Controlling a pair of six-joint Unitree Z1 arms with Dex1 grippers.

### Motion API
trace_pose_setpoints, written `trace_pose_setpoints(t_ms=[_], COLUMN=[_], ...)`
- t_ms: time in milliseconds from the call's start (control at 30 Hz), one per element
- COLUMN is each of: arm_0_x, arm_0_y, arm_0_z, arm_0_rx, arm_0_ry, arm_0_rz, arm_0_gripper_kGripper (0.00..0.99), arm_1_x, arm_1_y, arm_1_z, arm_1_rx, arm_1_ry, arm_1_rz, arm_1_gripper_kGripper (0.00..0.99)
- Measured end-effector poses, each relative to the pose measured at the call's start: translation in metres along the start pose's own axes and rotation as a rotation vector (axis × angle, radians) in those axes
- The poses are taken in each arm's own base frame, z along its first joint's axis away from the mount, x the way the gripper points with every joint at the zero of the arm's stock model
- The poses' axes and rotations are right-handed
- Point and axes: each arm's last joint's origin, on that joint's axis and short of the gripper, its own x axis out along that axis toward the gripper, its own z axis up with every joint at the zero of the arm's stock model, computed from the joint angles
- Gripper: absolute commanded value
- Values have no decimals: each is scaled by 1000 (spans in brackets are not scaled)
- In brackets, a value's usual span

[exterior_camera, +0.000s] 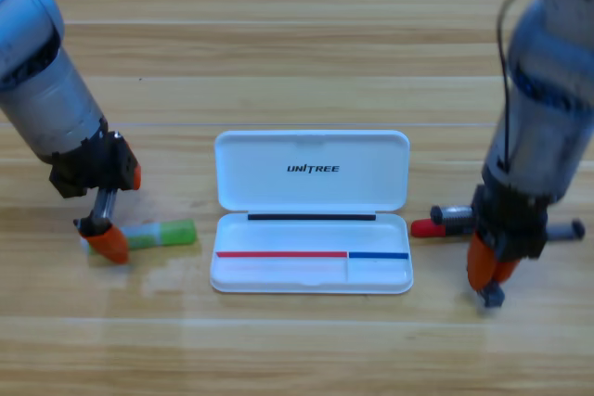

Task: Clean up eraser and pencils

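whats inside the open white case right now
The white case holds no pencil or eraser in its tray. The green pen lies left of it by the left gripper; the red-capped marker lies right, partly behind the right gripper.

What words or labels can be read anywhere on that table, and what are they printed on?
"UNITREE": black letters on the inside of the raised lid of the open white case.
No readable text shows on the green pencil at the left gripper, on the red-capped marker behind the right gripper, or on the small dark eraser at that gripper's tips; any label there is too small to read.
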Motion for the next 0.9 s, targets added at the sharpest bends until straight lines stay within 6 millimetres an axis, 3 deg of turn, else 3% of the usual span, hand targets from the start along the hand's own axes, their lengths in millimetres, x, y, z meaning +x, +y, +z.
trace_pose_setpoints(t_ms=[167,333,467,633,767,900], arm_0_x=[7,16,18,22,27,27], arm_0_y=[4,4,2,4,5,4], arm_0_z=[2,0,-1,-1,-1,-2], arm_0_rx=[-1,-10,-14,-18,-22,-21], arm_0_ry=[-10,-8,-4,-3,-14,-14], arm_0_rz=[0,-14,-22,-28,-25,-27], arm_0_gripper_kGripper=[959,957,943,842,752,750], arm_1_x=[-46,-57,-55,-38,-24,-17], arm_1_y=[27,44,62,80,87,89], arm_1_z=[2,-5,-2,8,15,20], arm_1_rx=[-633,-934,-1092,-1182,-1227,-1240], arm_1_ry=[-25,-39,-56,-43,-28,-20], arm_1_rz=[7,22,31,28,5,-31], arm_1_gripper_kGripper=[0,0,0,0,0,0])
